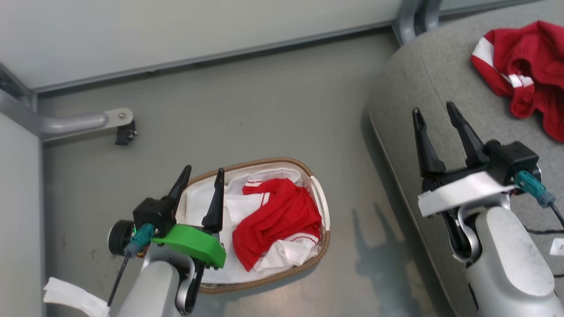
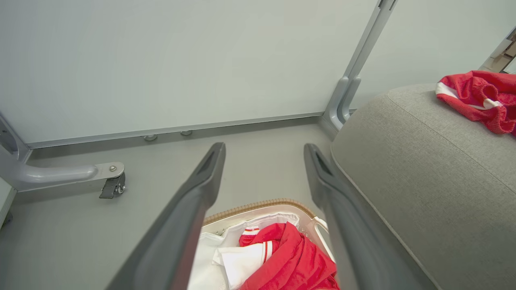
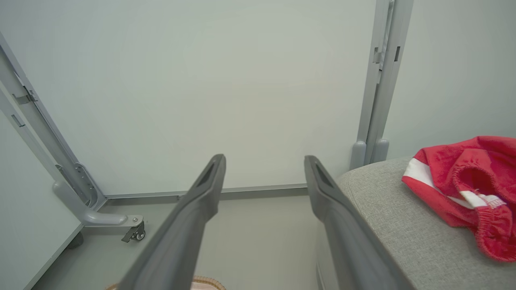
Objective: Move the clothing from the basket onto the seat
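Clothing [image 1: 277, 215]: red heap in basket [image 1: 324, 240] on floor; second red piece [image 1: 524, 66] lies on seat [image 1: 418, 79]. Left hand [image 1: 203, 171] nearer, over basket's left rim, spread wide, empty; heap just to its right. Right hand [image 1: 433, 110] wide open, empty, above seat's edge.

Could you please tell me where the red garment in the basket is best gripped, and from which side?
Grip the bunched ridge near the middle of the red garment, coming straight down from above: the basket rim walls it in on every side, and the raised folds stand clear of the white liner. The open left tool is nearest, I'd judge.
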